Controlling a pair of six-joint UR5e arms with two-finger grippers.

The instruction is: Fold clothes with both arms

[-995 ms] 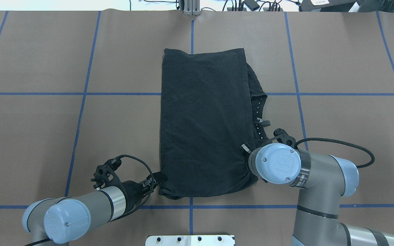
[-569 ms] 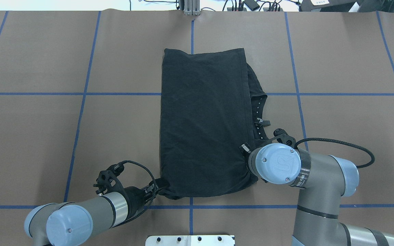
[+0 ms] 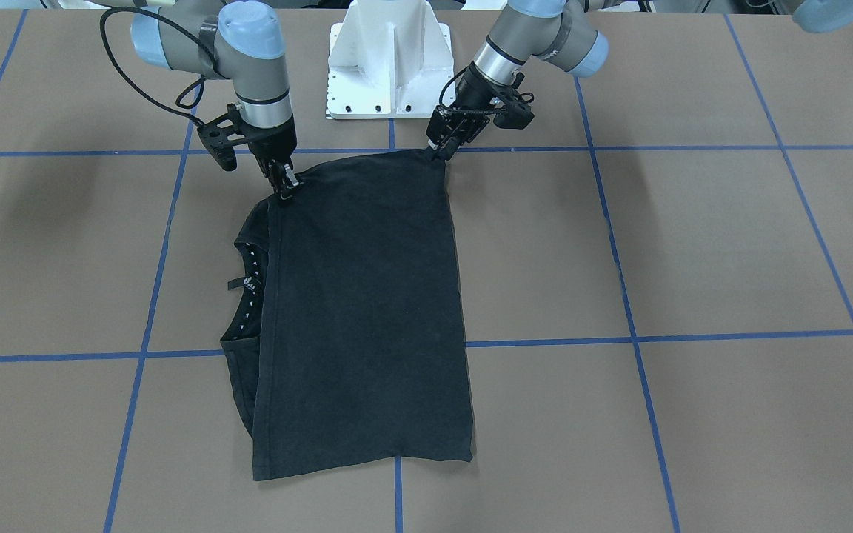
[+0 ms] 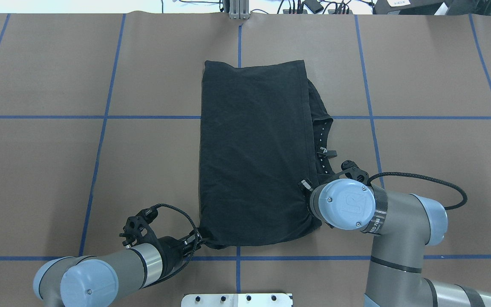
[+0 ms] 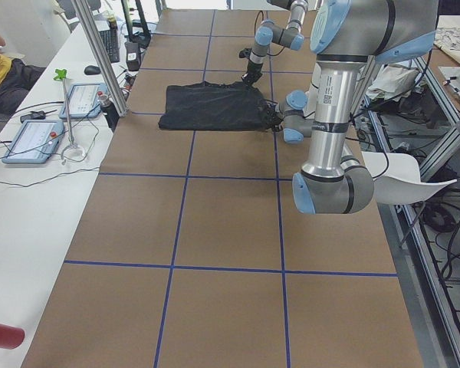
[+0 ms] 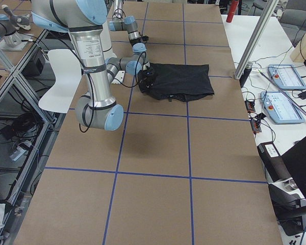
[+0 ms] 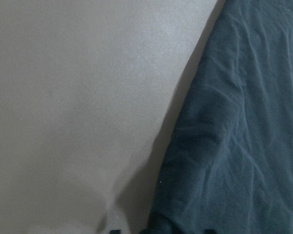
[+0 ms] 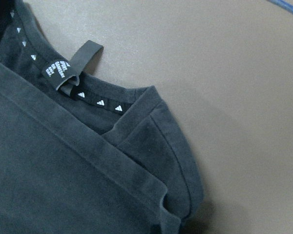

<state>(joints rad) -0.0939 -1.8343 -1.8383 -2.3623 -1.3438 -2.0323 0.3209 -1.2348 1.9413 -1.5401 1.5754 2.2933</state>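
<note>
The black T-shirt point(image 4: 254, 149) lies folded into a tall rectangle mid-table, its print hidden. Its collar with small white triangles point(image 8: 100, 102) sticks out on the robot's right side. My left gripper point(image 3: 437, 150) is closing on the shirt's near-left corner; it also shows in the overhead view point(image 4: 198, 239). The left wrist view shows dark cloth point(image 7: 234, 146) beside bare table. My right gripper point(image 3: 283, 186) is shut on the near-right corner by the collar; in the overhead view its own wrist mostly hides it. The hem between the two grippers bows toward the robot.
The white pedestal mount point(image 3: 386, 63) stands just behind the grippers. Blue tape lines point(image 4: 100, 140) grid the brown table. A metal post point(image 4: 239, 8) stands at the far edge. Side benches with tablets point(image 5: 31, 142) and an operator show in the exterior left view.
My left gripper has drawn back toward the robot's base and a little to the right, leaving the shirt's near-left corner in place. The right arm has not moved.
</note>
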